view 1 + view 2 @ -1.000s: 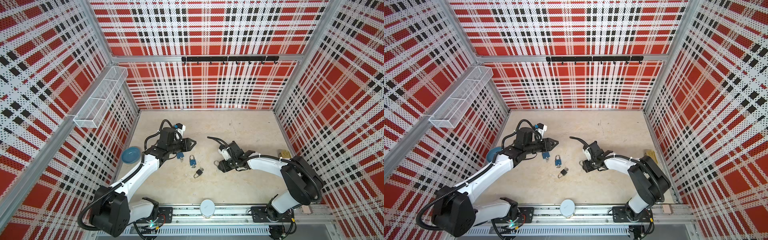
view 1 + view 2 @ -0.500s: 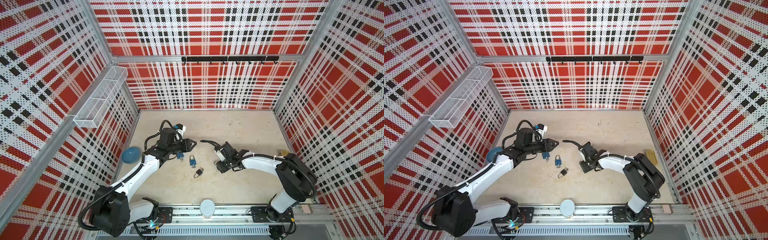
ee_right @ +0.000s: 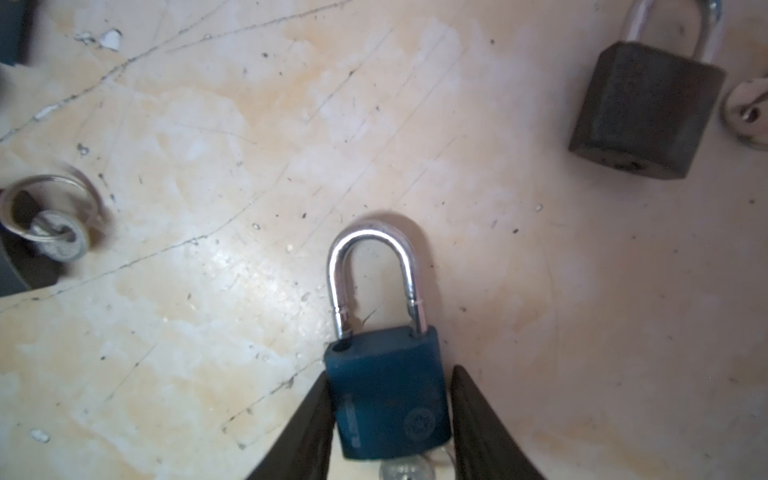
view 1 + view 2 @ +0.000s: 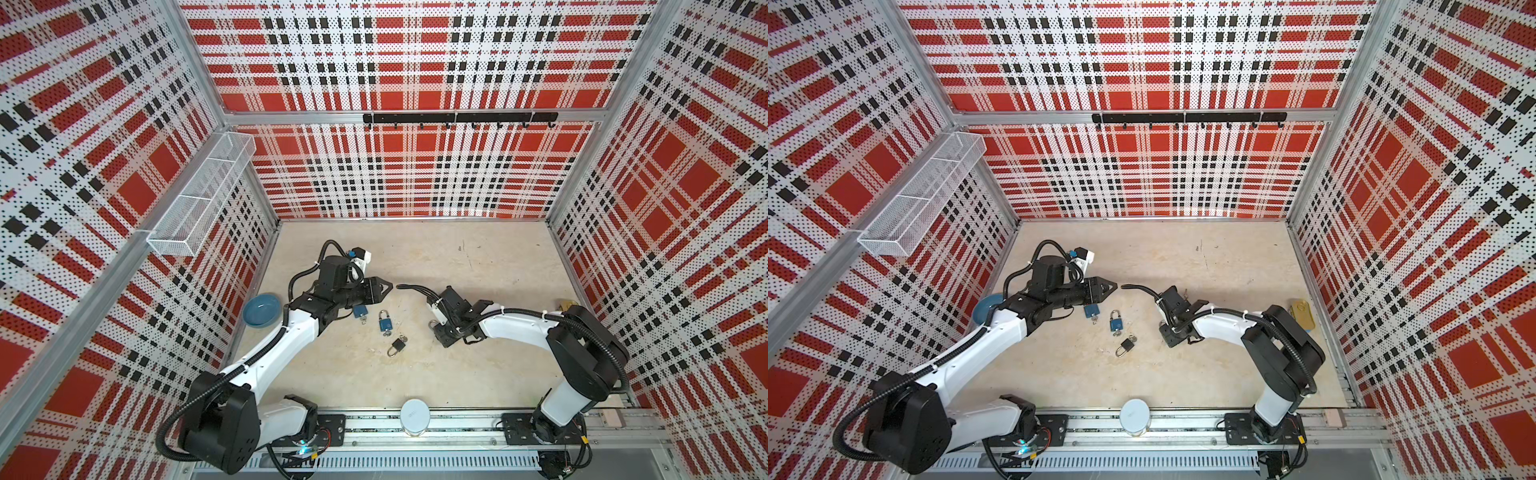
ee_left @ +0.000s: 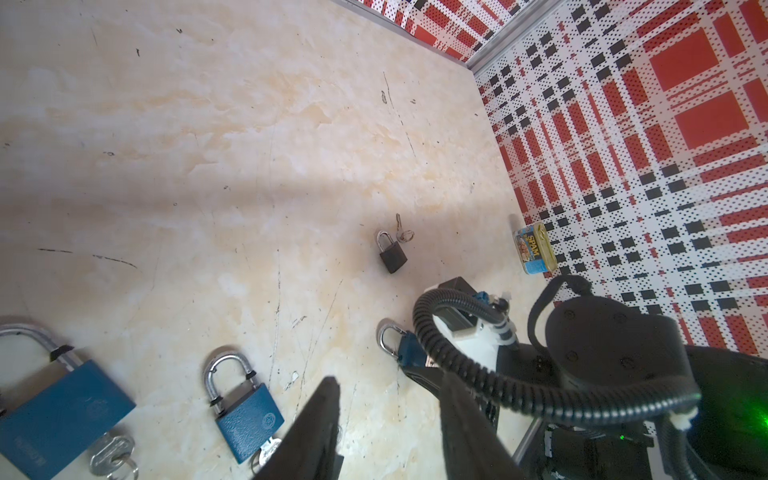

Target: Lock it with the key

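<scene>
A small blue padlock (image 3: pixel 386 395) lies on the floor with its shackle sprung open and a key (image 3: pixel 405 471) in its underside. My right gripper (image 3: pixel 390 374) straddles its body: one finger touches it, the other stands a sliver off. In a top view that gripper (image 4: pixel 438 332) is low, right of centre. My left gripper (image 5: pixel 390 382) hovers open and empty above the floor (image 4: pixel 388 286). Two more blue padlocks (image 4: pixel 360 311) (image 4: pixel 385 321) with keys lie below it, and a small black padlock (image 4: pixel 398 345) is nearer the front.
Another black padlock (image 3: pixel 644 112) with a loose key (image 5: pixel 401 232) lies behind my right arm. A key ring (image 3: pixel 50 220) is off to one side. A blue bowl (image 4: pixel 262 309) sits at the left wall, a Spam can (image 5: pixel 534 249) at the right wall, a white cylinder (image 4: pixel 414 415) on the front rail.
My right gripper has turned slightly over the blue padlock and its fingers have narrowed round it. The left arm has stayed put.
</scene>
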Robot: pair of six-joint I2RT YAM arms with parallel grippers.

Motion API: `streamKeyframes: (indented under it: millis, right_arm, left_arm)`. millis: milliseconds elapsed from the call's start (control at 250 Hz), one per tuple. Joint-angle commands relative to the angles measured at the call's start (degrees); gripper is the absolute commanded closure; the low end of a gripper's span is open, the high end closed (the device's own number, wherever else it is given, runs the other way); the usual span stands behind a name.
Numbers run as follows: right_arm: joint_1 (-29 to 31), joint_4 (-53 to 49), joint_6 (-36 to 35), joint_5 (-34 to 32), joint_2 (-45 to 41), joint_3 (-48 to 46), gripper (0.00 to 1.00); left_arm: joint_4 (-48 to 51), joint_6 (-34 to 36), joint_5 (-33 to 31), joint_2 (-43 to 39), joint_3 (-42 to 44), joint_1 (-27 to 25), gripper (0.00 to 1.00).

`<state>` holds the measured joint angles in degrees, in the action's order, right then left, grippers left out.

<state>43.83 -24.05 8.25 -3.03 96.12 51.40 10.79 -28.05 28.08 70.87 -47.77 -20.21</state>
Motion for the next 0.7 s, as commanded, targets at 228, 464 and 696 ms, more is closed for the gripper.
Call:
streamKeyframes:
  millis: [228,464,696]
  right_arm:
    - [1.5,-0.1,-0.8,-2.3,3.0,0.5,0.62]
    - [1.8,-0.8,-1.2,-2.7,1.3,0.8,0.74]
    - [2.0,-3.5,-3.0,-2.2,-4.1,3.0,0.76]
  left_arm:
    - [-0.6,0.0,0.0,-2.0,0.5,0.9,0.57]
    - [0.5,0.3,-0.2,-2.8,0.3,2.2,0.56]
    - [1.4,1.0,-0.1,-1.9,0.0,2.5,0.58]
